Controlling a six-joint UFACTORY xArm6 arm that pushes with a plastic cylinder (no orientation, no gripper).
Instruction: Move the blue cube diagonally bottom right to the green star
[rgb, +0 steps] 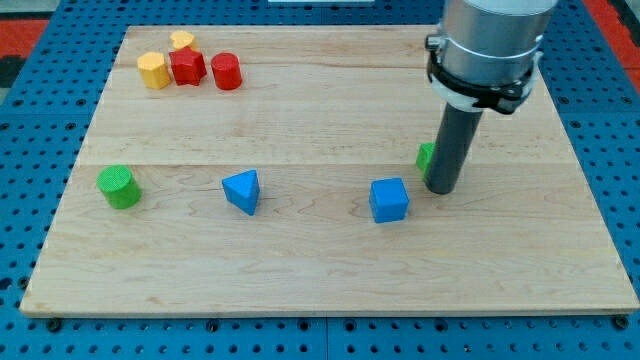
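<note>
The blue cube (389, 199) lies right of the board's middle, toward the view's bottom. My tip (443, 189) rests on the board just right of the cube, a small gap apart. The rod stands in front of a green block (426, 156), most likely the green star; only its left edge shows, up and right of the cube.
A blue triangular block (242, 190) lies left of the cube. A green cylinder (119, 186) sits near the left edge. At the top left cluster a yellow hexagonal block (153, 70), a small yellow block (181, 40), a red star (187, 67) and a red cylinder (227, 71).
</note>
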